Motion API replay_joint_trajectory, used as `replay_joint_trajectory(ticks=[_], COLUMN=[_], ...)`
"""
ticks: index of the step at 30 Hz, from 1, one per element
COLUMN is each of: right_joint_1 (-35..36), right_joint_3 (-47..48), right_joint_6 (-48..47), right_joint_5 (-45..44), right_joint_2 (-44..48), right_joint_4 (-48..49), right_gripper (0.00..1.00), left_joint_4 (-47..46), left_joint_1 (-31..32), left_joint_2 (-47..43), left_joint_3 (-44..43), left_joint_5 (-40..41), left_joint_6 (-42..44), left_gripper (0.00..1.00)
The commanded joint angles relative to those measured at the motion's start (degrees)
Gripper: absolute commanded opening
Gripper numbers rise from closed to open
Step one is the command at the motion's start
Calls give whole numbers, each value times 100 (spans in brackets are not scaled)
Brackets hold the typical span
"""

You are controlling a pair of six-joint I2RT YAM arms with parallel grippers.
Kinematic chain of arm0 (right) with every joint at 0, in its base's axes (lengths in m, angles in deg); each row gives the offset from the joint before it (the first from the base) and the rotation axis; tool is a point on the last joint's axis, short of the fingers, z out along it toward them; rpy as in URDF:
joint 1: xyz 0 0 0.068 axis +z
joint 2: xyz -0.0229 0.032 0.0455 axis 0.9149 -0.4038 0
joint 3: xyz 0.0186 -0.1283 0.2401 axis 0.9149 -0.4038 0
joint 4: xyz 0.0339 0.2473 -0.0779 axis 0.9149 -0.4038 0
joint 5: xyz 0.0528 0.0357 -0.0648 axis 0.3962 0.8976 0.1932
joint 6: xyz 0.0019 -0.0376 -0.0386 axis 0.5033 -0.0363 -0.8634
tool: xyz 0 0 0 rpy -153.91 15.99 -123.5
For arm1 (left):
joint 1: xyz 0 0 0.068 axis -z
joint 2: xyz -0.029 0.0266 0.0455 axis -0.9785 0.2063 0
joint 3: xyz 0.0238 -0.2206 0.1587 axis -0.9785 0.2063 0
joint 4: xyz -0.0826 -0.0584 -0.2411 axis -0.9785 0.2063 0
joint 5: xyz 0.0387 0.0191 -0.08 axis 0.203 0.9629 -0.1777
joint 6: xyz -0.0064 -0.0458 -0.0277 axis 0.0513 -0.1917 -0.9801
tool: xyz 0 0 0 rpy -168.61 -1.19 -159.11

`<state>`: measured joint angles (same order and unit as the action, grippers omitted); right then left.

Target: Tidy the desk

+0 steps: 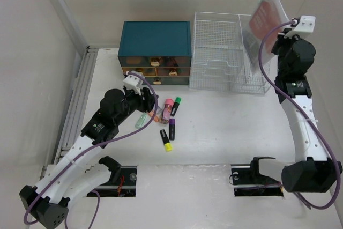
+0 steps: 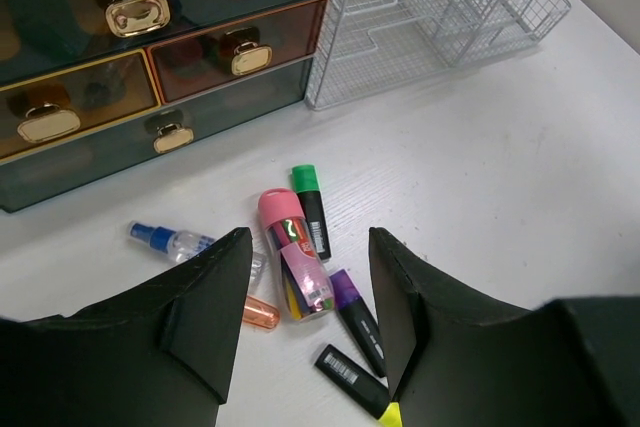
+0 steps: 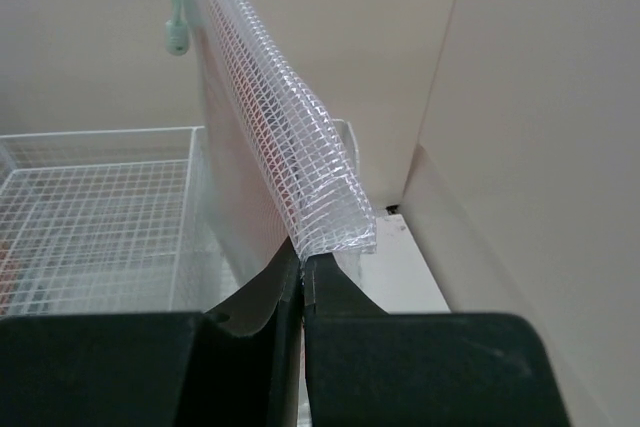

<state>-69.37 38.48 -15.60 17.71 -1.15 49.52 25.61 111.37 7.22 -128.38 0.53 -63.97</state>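
Right fingers point(image 3: 302, 287) clamped on clear mesh plastic pouch point(image 3: 290, 137) above white wire rack point(image 1: 220, 52), far-right corner of flat white surface point(image 1: 230, 127); not yet filed. Left fingers point(image 1: 144, 104) half open, empty, over loose coloured markers point(image 1: 167, 119) near surface centre: sorting looks mostly undone.

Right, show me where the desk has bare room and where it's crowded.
Bare: the stretch of desk in front of the wire rack, between the highlighters and the right arm; also the near strip between the two arm bases. Crowded: in front of the teal drawer box, where highlighters and a spray bottle lie under the open left gripper.
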Motion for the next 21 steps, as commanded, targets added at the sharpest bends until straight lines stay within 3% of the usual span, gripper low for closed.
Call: replay_joint_trajectory(ticks=[1,6,21], right_joint_1=[361,1002,1127], right_joint_3=[-50,-183,-534], right_joint_6=[72,1,-605], right_joint_5=[-323,-718,-719], right_joint_2=[-119,-436,-1245], right_joint_4=[1269,1639,2501], right_gripper=[0,0,0], left_joint_4=[-227,-227,-227], left_joint_1=[-5,-5,-5], left_joint_2=[-13,-13,93], left_joint_3=[52,52,52], left_joint_5=[145,199,199], left_joint_6=[61,61,61], left_gripper=[47,47,47])
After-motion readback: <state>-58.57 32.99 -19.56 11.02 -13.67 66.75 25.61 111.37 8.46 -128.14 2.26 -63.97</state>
